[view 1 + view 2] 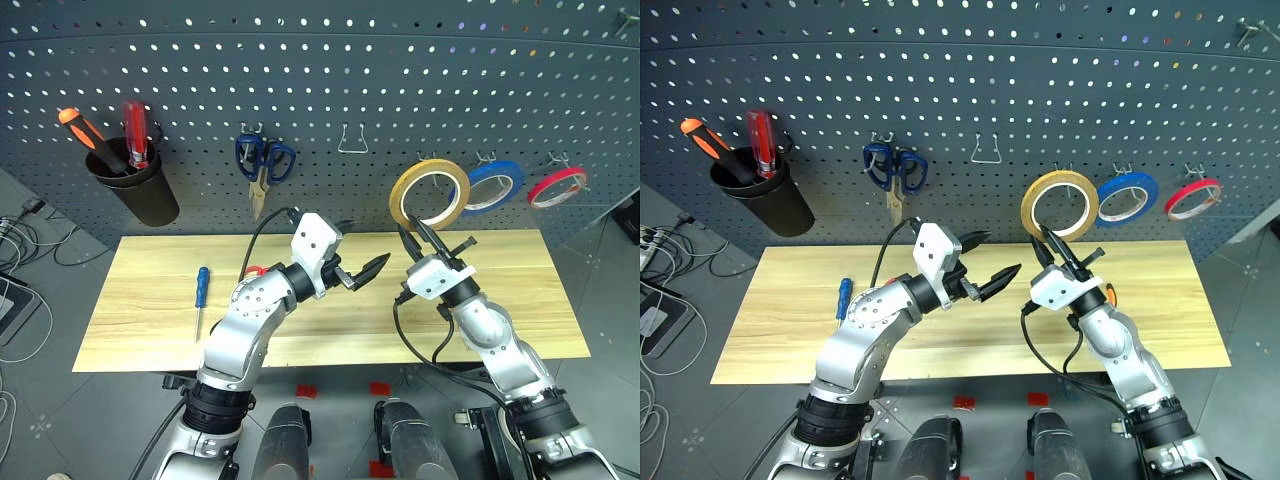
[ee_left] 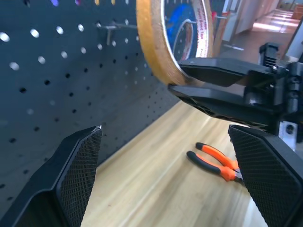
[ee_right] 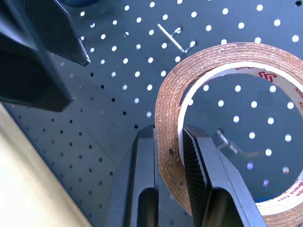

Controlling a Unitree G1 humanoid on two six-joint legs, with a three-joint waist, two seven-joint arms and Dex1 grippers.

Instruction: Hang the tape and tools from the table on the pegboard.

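My right gripper (image 1: 407, 228) is shut on the lower rim of the tan tape (image 1: 430, 193). It holds the ring upright in front of the pegboard (image 1: 350, 80), left of the hanging blue ring. The right wrist view shows both fingers (image 3: 144, 156) pinching the ring's band. My left gripper (image 1: 366, 248) hovers open and empty over the table (image 1: 150, 320), pointing toward the tape. A blue-handled screwdriver (image 1: 201, 290) lies on the table's left part. The orange-and-black pliers (image 2: 215, 161) lie on the wood below my right gripper. A bit of red handle (image 1: 253, 271) peeks out behind my left arm.
Dark-blue scissors (image 1: 264, 160), a blue tape ring (image 1: 494, 185) and a red tape ring (image 1: 557, 187) hang on pegboard hooks. A bare wire hook (image 1: 352, 140) sits between the scissors and the tape. A black cup (image 1: 135, 185) with orange and red screwdrivers hangs at the left.
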